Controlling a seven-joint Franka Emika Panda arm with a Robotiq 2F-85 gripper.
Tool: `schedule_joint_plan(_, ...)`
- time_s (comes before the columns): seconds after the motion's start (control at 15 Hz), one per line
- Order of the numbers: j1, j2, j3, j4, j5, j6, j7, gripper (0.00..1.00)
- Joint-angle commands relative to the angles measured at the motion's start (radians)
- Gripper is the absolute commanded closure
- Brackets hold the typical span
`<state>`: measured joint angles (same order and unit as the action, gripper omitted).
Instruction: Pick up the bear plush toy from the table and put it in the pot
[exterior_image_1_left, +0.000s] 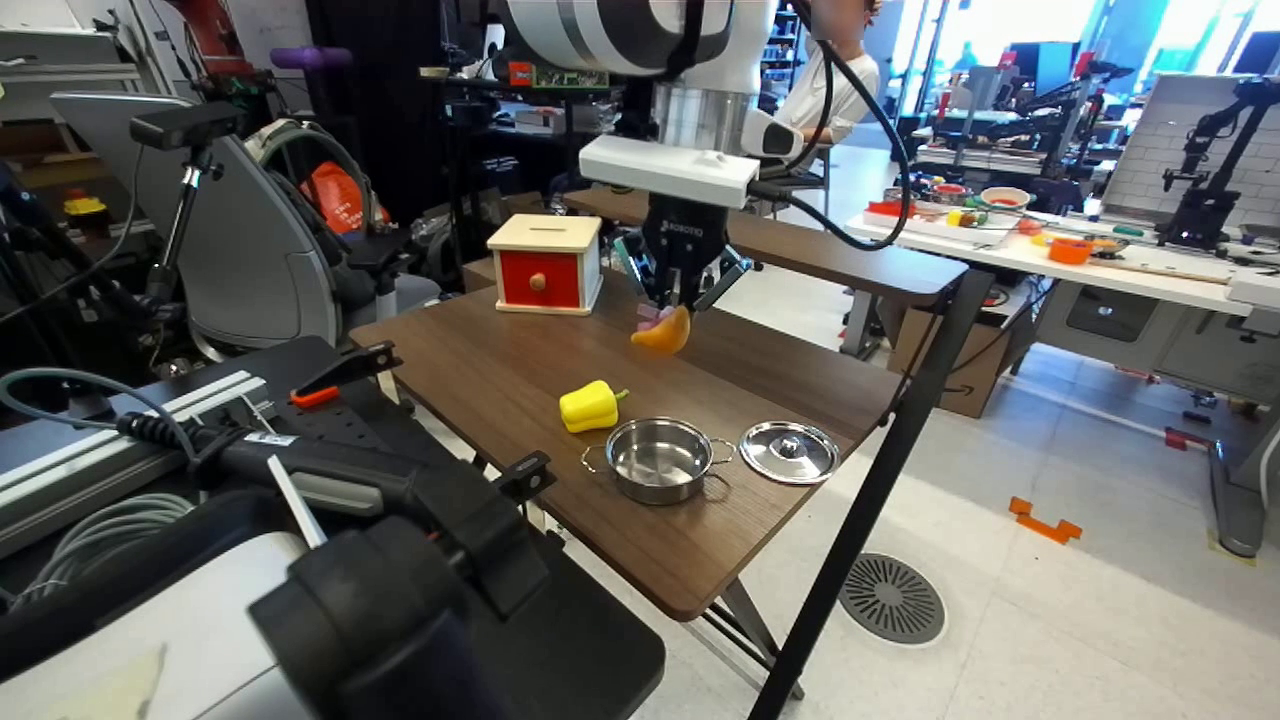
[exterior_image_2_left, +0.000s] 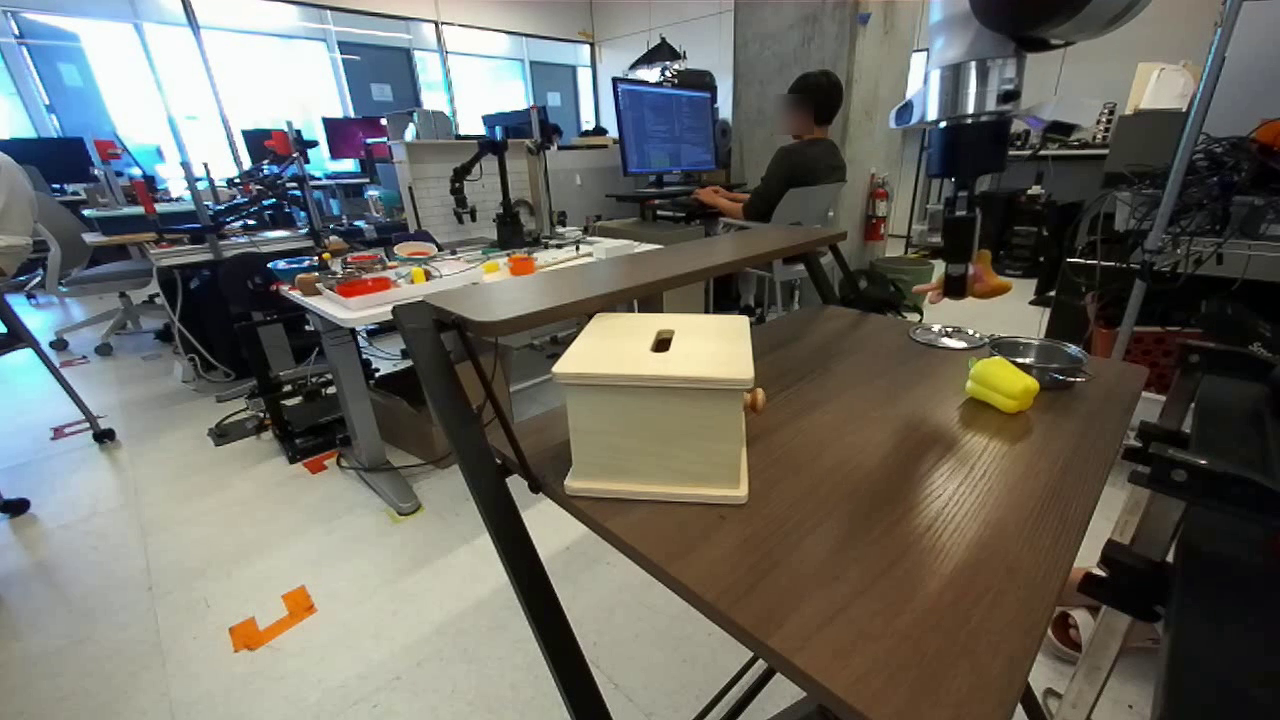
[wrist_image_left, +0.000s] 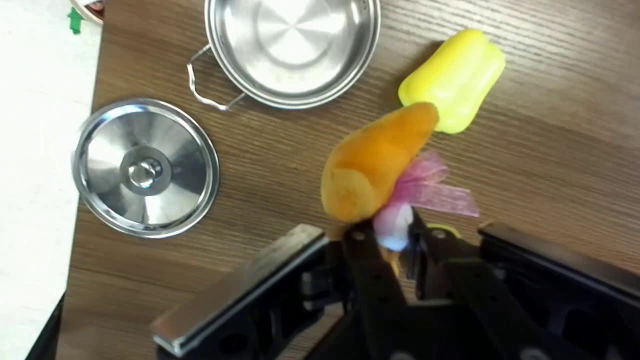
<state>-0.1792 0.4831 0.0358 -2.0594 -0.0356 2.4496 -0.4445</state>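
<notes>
The bear plush toy, orange with a pink ribbon, shows in both exterior views (exterior_image_1_left: 668, 332) (exterior_image_2_left: 987, 277) and in the wrist view (wrist_image_left: 376, 160). My gripper (exterior_image_1_left: 676, 298) is shut on the toy's pale pink-and-white part, between the fingertips (wrist_image_left: 394, 231). The gripper shows edge-on in an exterior view (exterior_image_2_left: 957, 285). The toy hangs above the table, clear of its surface. The shiny steel pot (exterior_image_1_left: 660, 460) stands uncovered on the table and looks bare inside. In the wrist view the pot (wrist_image_left: 292, 45) is ahead of the toy, partly cut off by the top edge.
A yellow toy pepper (exterior_image_1_left: 590, 407) lies beside the pot; in the wrist view the pepper (wrist_image_left: 456, 77) is beyond the toy. The silver lid (exterior_image_1_left: 790, 453) lies flat on the pot's other side. A wooden box with a red drawer (exterior_image_1_left: 545, 265) stands on the table (exterior_image_2_left: 900, 540).
</notes>
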Motion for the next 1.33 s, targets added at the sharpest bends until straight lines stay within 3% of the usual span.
schedule_joint_plan(0.0, -0.013, -0.114, -0.027, -0.095, -0.005, -0.018, 0.002, 0.96)
schedule_joint_plan(0.6, -0.020, -0.107, -0.059, -0.177, -0.013, 0.005, -0.012, 0.96)
schedule_joint_plan(1.27, -0.019, -0.003, -0.097, -0.162, -0.079, 0.082, 0.035, 0.96)
